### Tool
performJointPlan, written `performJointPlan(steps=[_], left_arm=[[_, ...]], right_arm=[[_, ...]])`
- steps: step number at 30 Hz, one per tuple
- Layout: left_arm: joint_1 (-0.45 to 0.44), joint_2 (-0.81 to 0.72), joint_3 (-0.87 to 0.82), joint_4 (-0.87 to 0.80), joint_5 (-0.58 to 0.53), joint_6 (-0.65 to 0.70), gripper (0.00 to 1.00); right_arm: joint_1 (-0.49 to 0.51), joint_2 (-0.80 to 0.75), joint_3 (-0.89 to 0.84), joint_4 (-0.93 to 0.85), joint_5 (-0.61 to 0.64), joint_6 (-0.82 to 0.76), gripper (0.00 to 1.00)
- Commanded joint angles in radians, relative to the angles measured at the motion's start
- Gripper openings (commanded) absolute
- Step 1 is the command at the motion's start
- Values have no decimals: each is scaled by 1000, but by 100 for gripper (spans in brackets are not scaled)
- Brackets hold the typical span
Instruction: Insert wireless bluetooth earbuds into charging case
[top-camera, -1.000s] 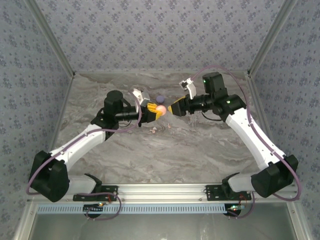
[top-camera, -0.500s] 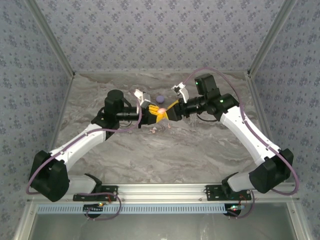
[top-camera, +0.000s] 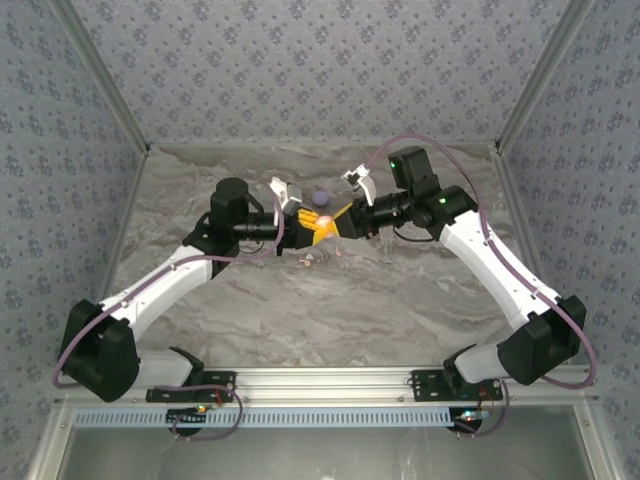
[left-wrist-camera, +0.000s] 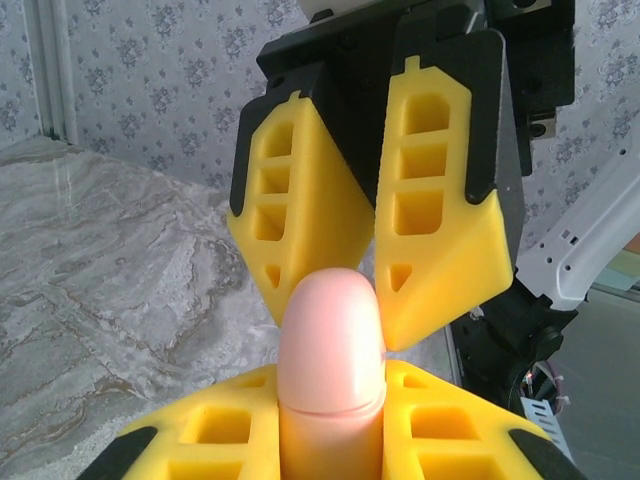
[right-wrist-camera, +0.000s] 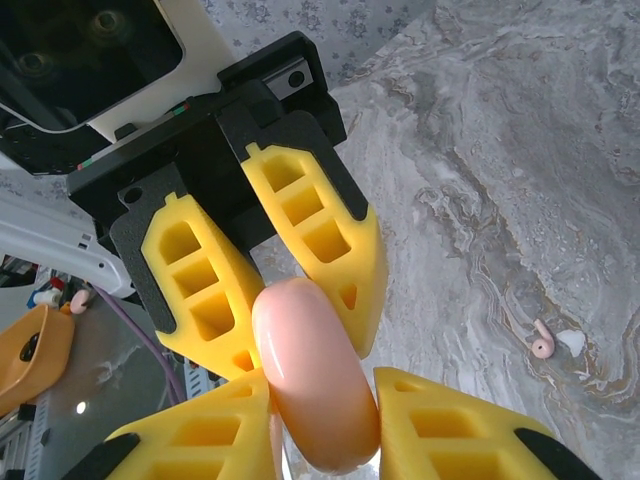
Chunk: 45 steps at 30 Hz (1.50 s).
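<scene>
A pink round charging case (top-camera: 322, 217) hangs in mid-air above the table's back middle. My left gripper (top-camera: 311, 224) is shut on it from the left; its yellow fingers (left-wrist-camera: 215, 430) clamp the case (left-wrist-camera: 332, 345). My right gripper (top-camera: 337, 221) meets it from the right, and its fingers (right-wrist-camera: 210, 430) press both sides of the same case (right-wrist-camera: 315, 400). Small whitish-pink earbuds (top-camera: 307, 260) lie on the marble below, another (top-camera: 338, 252) just to the right. One pink earbud (right-wrist-camera: 541, 343) shows in the right wrist view.
A lilac round case (top-camera: 321, 198) sits on the marble table (top-camera: 400, 300) just behind the two grippers. Patterned walls close in the back and both sides. The aluminium rail (top-camera: 320, 380) with the arm bases runs along the near edge.
My right gripper has moved left to the pink case and its fingers have closed in on it. The left arm has held still with the case.
</scene>
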Motion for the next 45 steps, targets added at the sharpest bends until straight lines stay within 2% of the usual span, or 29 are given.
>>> performJointPlan(steps=[1,17,21,24,28,32,36,45], left_arm=[[-9,14,44,-7,7,-2,15],[-10,43,67,-39,-15,-23,36],[-9,49,71,-44,-14,-24,37],[-9,55,79,-58,-4,-20,32],[-10,61,88,-70,9,-14,14],[-9,61,96,-91,24,1,7],[-10,50,90,-84,39,21,4],[-26,-20,36,-57,64,114,3]], right_arm=[[8,-4,36,-6,-17,4,24],[6,-21,39,-8,-6,2,21],[5,-21,39,-10,-4,2,20],[2,-21,40,-10,-2,2,19],[0,-21,37,-10,3,2,19],[-3,-21,36,-4,28,13,21],[-11,-21,26,5,88,30,28],[-35,-3,13,14,143,70,34]])
